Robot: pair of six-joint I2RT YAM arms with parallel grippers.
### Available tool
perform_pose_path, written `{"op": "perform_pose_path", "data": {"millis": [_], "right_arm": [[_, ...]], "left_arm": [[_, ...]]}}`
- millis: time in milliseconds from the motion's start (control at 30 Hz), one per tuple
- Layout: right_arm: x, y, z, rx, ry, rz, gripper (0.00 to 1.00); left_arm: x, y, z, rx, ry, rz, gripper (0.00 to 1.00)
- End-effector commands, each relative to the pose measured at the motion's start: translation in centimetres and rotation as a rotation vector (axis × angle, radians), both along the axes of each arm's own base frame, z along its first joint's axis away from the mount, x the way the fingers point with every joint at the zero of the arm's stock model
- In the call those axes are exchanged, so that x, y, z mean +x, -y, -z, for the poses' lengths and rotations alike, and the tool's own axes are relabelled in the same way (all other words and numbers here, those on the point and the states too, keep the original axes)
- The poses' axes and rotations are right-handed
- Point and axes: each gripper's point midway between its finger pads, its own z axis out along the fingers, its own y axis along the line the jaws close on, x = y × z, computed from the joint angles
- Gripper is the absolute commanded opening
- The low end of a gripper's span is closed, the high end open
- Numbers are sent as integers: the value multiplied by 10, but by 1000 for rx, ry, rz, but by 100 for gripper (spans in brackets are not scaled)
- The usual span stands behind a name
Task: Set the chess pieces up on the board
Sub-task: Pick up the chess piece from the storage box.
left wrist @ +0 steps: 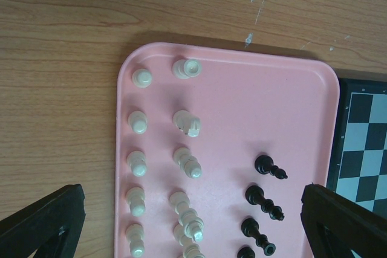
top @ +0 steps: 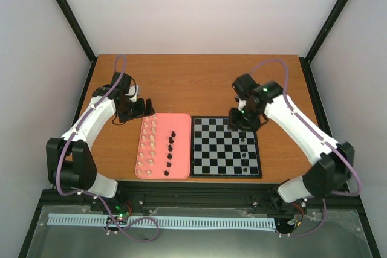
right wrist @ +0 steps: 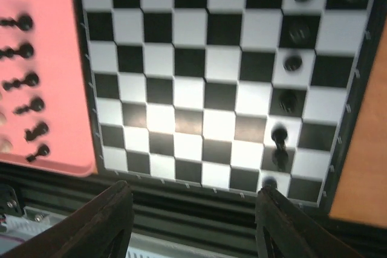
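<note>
Judging from above, setup was barely begun: a few dark chess pieces [top: 244,154] lined the 3 o'clock edge of the board [top: 211,143], the rest sat with the white set [left wrist: 138,121] on the pink tray [left wrist: 254,107] at 9 o'clock, left gripper [top: 141,108] and right gripper [top: 243,122] both spread, empty.

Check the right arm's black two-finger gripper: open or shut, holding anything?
Open and empty: the right gripper shows its fingers wide apart above the black-and-white checked chessboard, nothing between them.
</note>
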Motion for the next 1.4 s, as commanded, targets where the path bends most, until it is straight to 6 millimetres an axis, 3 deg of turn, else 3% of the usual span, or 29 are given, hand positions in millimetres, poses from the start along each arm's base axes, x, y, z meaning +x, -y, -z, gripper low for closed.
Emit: {"op": "perform_pose_path", "data": {"millis": [0,167,233,367,467,933,1200,1367], "right_arm": [[54,-39,-1,5,97,-101,57],[98,-116,13,23,158,-245,57],[107,-147,19,30,176,-298,57],[113,-200,44,34,169,-376,56],[110,-225,66,32,144,-425,55],[93,-254,122,21,59,-551,52],[83,-262,135,30,33,-598,50],[83,-263,140,29,28,-602,42]], "left_arm": [[8,0,-12,12,29,3,100],[7,-6,-14,49,26,-2,100],[6,-8,-15,58,24,-6,100],[6,-9,-16,62,31,-9,100],[5,-9,-15,61,29,-11,100],[4,-7,-7,52,10,-9,100],[3,-8,-3,56,-7,-10,100],[4,-8,-3,56,-7,-10,100]]}}
